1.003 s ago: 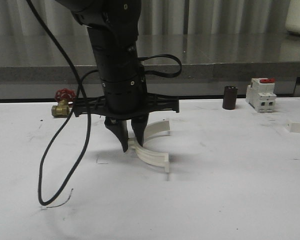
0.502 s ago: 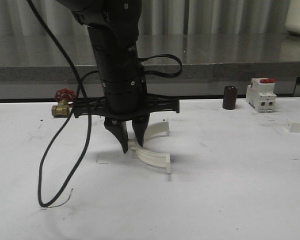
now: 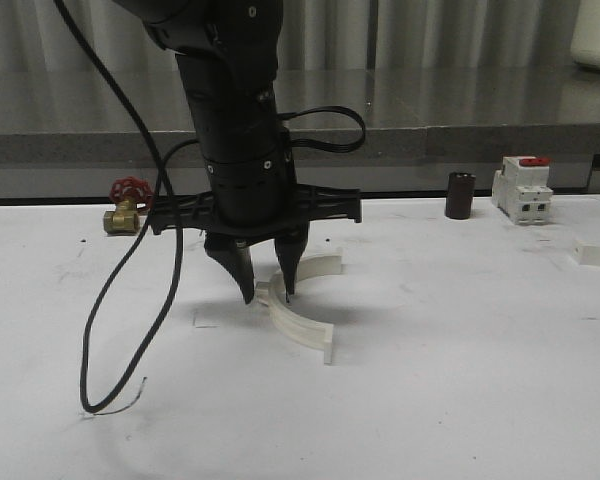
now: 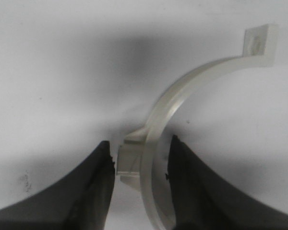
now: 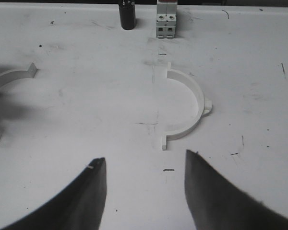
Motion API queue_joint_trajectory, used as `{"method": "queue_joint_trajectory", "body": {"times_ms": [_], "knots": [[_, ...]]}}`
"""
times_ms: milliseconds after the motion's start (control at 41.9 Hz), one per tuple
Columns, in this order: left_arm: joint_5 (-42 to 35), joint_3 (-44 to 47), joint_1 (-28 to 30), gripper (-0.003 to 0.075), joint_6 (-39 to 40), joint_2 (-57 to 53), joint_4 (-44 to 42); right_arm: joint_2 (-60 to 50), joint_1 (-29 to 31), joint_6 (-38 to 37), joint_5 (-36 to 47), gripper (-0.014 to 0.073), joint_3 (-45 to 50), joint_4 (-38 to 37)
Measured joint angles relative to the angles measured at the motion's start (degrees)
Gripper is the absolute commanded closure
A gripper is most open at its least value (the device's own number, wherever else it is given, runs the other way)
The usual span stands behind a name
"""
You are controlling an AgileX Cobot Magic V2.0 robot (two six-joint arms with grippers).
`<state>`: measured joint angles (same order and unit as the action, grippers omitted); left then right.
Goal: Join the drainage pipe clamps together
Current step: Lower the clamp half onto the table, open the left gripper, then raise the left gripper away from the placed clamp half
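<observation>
One drainage pipe clamp [image 3: 298, 325] is a white half-ring that lies on the white table under my left arm. My left gripper [image 3: 266, 293] points down over it, open. Its fingers [image 4: 93, 191] stand on either side of the band and outer nub [image 4: 129, 160], with a small gap on each side. The clamp's flat end tab [image 4: 259, 43] shows farther off. A second clamp [image 5: 189, 103] lies flat by itself ahead of my right gripper [image 5: 145, 165], which hovers open with nothing between its fingers. The first clamp [image 5: 12, 75] also appears at that view's edge.
A white breaker with a red top [image 3: 522, 188] and a dark cylinder [image 3: 460, 195] stand at the back right. A brass valve with a red handle [image 3: 125, 205] sits at the back left. A black cable [image 3: 130, 300] loops down from my left arm to the table.
My left gripper's fingers have spread apart from the clamp. The clamp has settled slightly lower, and its near end has shifted a little toward the front.
</observation>
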<state>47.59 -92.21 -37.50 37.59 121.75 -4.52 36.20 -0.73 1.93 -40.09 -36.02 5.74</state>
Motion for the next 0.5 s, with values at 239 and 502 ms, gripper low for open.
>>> {"method": "queue_joint_trajectory", "body": {"times_ms": [239,502], "knots": [[1.05,0.0,0.51,0.0447,-15.46,-7.68,1.12,0.0,0.0,0.0,0.0,0.0195,0.0,0.0],[2.81,4.02,4.49,0.0447,-35.09,-26.06,2.25,0.0,0.0,0.0,0.0,0.0195,0.0,0.0]]}}
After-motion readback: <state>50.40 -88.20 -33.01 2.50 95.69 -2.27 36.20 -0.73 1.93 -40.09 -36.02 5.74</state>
